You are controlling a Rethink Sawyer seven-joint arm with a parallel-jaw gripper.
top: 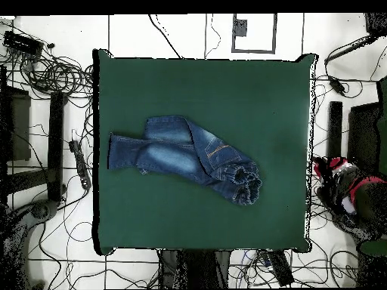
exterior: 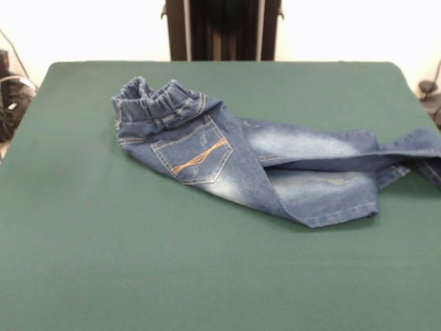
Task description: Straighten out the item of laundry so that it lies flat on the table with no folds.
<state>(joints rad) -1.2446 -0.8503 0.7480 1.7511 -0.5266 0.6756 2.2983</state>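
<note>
The small blue denim jeans (exterior: pixel 269 162) lie twisted near the middle of the dark green felt bench (exterior: pixel 207 276), one leg folded across the other; straightening seems unstarted, and the claw shows only in the overhead view.

Jeans (exterior: pixel 262 165) lie on the table (exterior: pixel 207 276) — waistband at front-view left, legs reaching the right edge, one folded across the other.

jeans (exterior: pixel 275 162): blue denim, faded whitish patches | back pocket (exterior: pixel 193 160): orange crossed stitching | table (exterior: pixel 138 262): plain dark green top
</note>
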